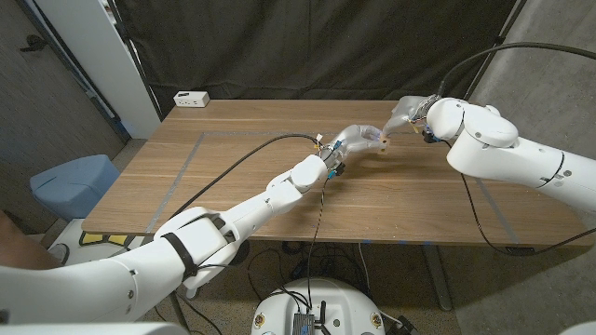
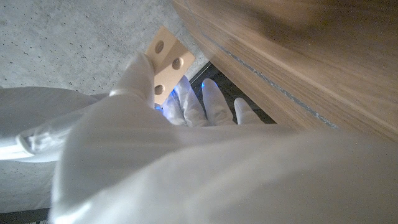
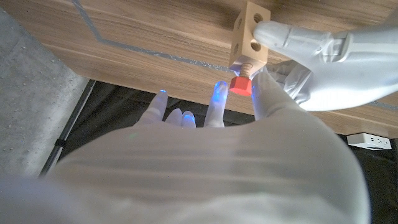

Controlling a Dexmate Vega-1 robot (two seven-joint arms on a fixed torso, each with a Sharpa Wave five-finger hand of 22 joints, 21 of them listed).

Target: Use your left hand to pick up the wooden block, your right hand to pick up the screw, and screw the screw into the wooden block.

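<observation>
My left hand (image 1: 352,142) holds the wooden block (image 1: 382,141) in the air above the table's (image 1: 233,177) middle. In the left wrist view the pale block (image 2: 165,57) shows three round holes, and my left hand (image 2: 155,143) grips it between its fingers (image 2: 140,74). In the right wrist view the block (image 3: 249,31) sits in the left hand's fingers (image 3: 292,37). A screw with a red head (image 3: 240,84) stands with its shaft in one of the block's holes. My right hand (image 1: 406,115) pinches that head between its fingertips (image 3: 262,93).
A white power strip (image 1: 192,98) lies at the table's far left corner. Grey tape lines (image 1: 182,167) mark a rectangle on the wood. A blue bin (image 1: 70,181) stands on the floor to the left. Black cables run along my left arm.
</observation>
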